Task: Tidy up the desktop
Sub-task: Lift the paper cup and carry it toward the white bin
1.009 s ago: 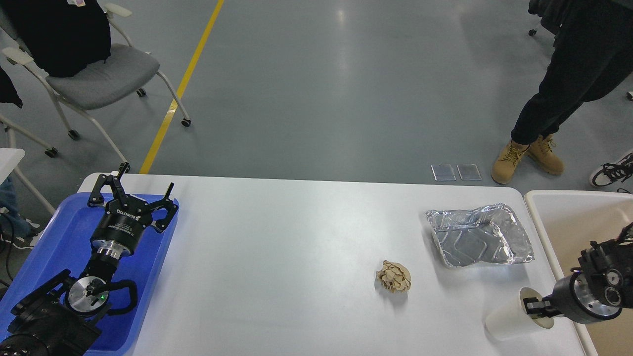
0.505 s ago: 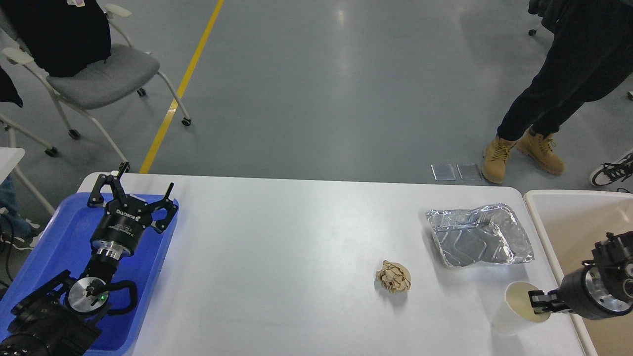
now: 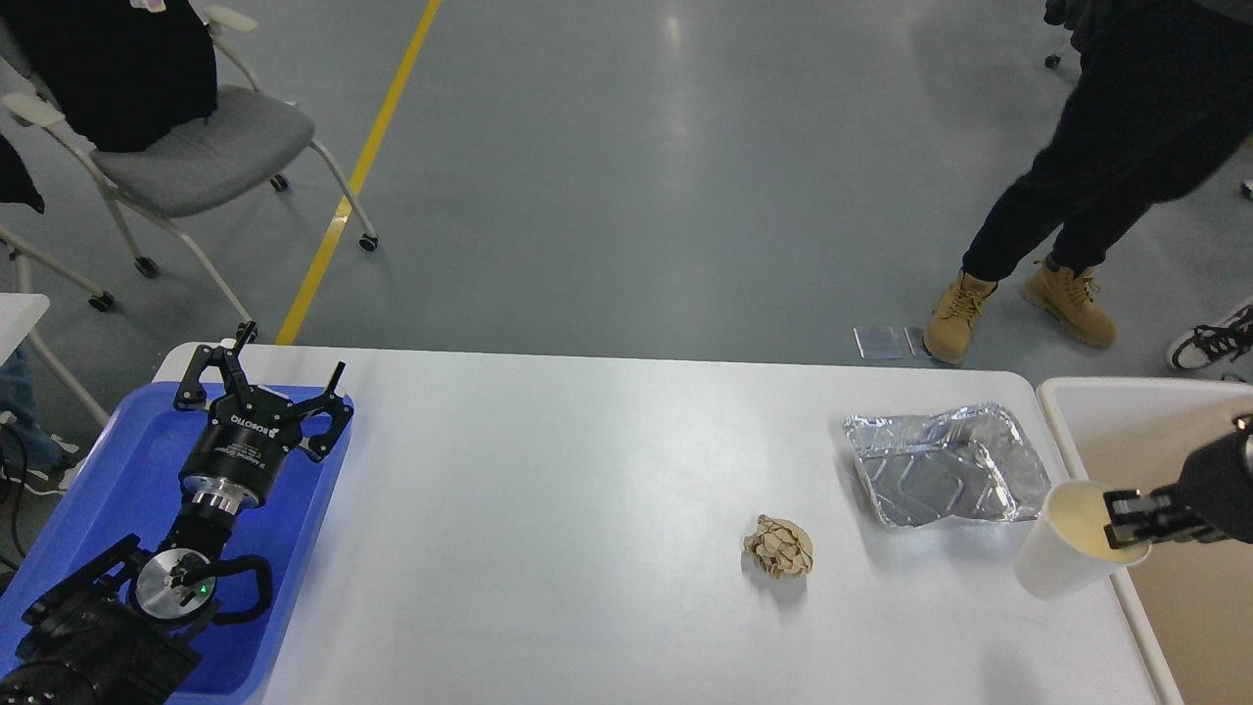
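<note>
The white desktop [image 3: 587,509] fills the lower view. My right gripper [image 3: 1126,524] comes in from the right edge and is shut on the rim of a white paper cup [image 3: 1062,553], holding it tilted above the desktop's right edge. A crumpled foil tray [image 3: 945,465] lies at the right back. A crumpled brown paper ball [image 3: 779,546] lies in front of it. My left gripper [image 3: 264,377] is open and empty above the blue tray [image 3: 108,470] at the left.
A cream-white bin [image 3: 1155,411] stands just right of the desktop. A person in tan boots [image 3: 1018,304] stands behind the far right corner. A grey wheeled chair [image 3: 186,157] stands at the back left.
My right gripper has lifted the paper cup and carried it up and to the right, toward the bin. The person's feet have stepped left. The left arm has not moved.
</note>
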